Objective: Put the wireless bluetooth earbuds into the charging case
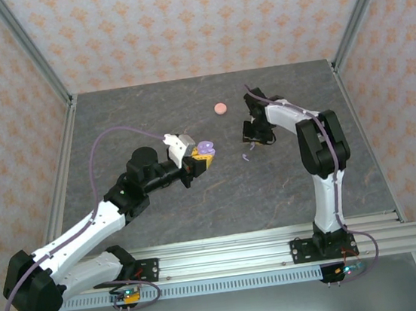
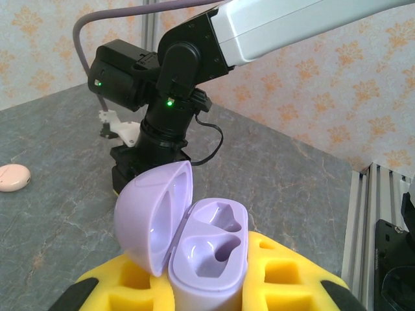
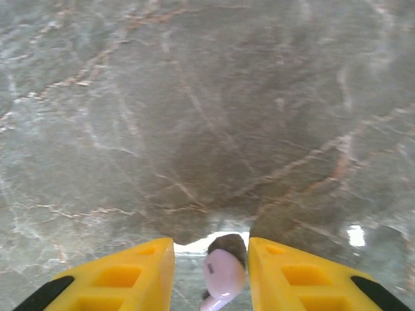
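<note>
My left gripper (image 2: 206,280) is shut on an open lilac charging case (image 2: 211,243), its yellow fingers (image 2: 126,282) pressing both sides. The lid (image 2: 152,217) is swung up to the left and both sockets are empty. From above, the case (image 1: 205,150) is held over the table's middle. My right gripper (image 3: 211,246) points down at the table with a lilac earbud (image 3: 225,272) between its yellow fingers (image 3: 285,275). The bud is close to the right finger, with a gap to the left one. In the top view this gripper (image 1: 257,133) stands right of the case, and another lilac earbud (image 1: 245,156) lies just in front of it.
A closed salmon-pink round case (image 1: 220,108) lies on the grey table behind both grippers, also at the left edge of the left wrist view (image 2: 13,177). Metal frame posts (image 1: 37,59) and patterned walls enclose the table. The right arm (image 2: 162,97) looms close behind the lilac case.
</note>
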Motion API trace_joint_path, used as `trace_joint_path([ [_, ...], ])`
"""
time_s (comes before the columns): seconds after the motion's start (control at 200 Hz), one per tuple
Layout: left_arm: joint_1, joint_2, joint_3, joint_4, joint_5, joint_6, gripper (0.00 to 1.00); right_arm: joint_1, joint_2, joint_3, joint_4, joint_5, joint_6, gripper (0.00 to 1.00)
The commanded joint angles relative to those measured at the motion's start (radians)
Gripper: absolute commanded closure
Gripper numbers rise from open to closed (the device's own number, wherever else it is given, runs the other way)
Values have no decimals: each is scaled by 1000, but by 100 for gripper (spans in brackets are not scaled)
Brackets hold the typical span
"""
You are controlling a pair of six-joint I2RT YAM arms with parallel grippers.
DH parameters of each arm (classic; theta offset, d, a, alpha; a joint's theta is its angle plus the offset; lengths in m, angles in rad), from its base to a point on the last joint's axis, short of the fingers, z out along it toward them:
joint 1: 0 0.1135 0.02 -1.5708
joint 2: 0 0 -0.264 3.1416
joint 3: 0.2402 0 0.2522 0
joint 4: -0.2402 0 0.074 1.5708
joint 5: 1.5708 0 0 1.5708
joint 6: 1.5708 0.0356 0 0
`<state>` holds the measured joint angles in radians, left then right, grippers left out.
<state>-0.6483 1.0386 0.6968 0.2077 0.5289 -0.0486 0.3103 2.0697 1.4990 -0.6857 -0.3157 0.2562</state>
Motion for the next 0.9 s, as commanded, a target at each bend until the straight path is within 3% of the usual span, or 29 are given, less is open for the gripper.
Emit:
trace_joint_path([
  [0.0,-10,-9,-6,33,-21,-7,99,33,35,42,-33,-31,-58,65],
  [0.896,-10,-17,-5,21,-30,-8,99,97,73,114,-121,109,-59,67],
])
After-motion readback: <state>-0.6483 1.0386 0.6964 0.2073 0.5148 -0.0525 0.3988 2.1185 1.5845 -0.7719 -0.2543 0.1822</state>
